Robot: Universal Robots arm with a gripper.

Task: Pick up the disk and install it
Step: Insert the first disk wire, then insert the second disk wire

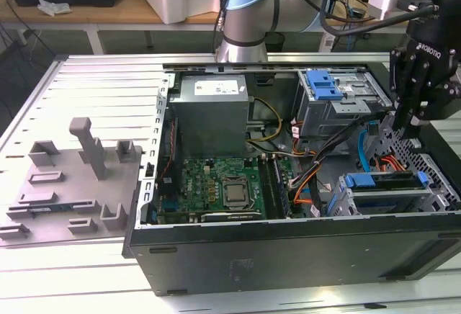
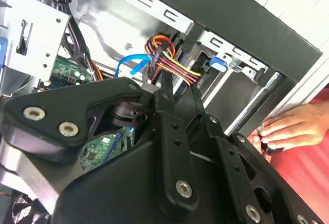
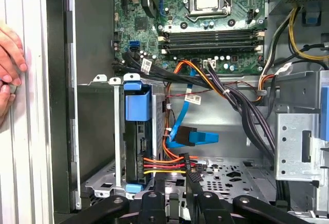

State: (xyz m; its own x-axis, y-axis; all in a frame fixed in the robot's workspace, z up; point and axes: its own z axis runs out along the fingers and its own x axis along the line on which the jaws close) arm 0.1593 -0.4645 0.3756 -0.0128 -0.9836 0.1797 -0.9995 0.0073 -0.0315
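Note:
The disk point(image 1: 382, 180) sits on edge inside the drive bay at the case's front corner, on the exterior view's right, with its blue bracket showing along the top. In the first wrist view the disk point(image 3: 138, 147) stands in the metal bay with a blue tab at its end and red, yellow and black power wires plugged into it. My gripper point(image 1: 416, 130) hangs above the case behind that bay, apart from the disk. Its fingers point(image 3: 193, 180) stand close together with nothing between them. The second wrist view has the gripper point(image 2: 181, 82) pointing at the cable bundle.
A person's hand point(image 3: 7, 64) is over the white slatted table beside the case. A grey cage with a blue latch point(image 1: 324, 83) sits at the back of the case. The motherboard point(image 1: 223, 188), power supply point(image 1: 212, 112) and a blue data cable point(image 3: 193, 137) fill the case. A grey fixture plate point(image 1: 72, 184) lies beside it.

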